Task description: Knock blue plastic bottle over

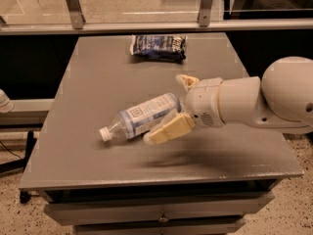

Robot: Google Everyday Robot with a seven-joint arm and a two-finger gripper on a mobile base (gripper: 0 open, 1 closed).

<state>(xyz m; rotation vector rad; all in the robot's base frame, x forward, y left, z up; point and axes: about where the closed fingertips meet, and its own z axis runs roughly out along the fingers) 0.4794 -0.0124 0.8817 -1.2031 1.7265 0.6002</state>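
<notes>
The blue plastic bottle (144, 115) lies on its side in the middle of the grey table (98, 72). Its white cap (104, 133) points to the front left, and its white-and-blue label faces up. My gripper (165, 107) is at the bottle's base end, coming in from the right. One cream finger (168, 130) lies just in front of the bottle and the other finger (187, 81) sticks up behind its base. The jaws stand apart, not clamped on the bottle.
A dark blue crinkled snack bag (158, 47) lies at the table's far edge. A metal rail and glass partition (146, 26) run behind the table. Drawers (161, 214) sit under the front edge. My thick white arm (264, 99) reaches over the table's right side.
</notes>
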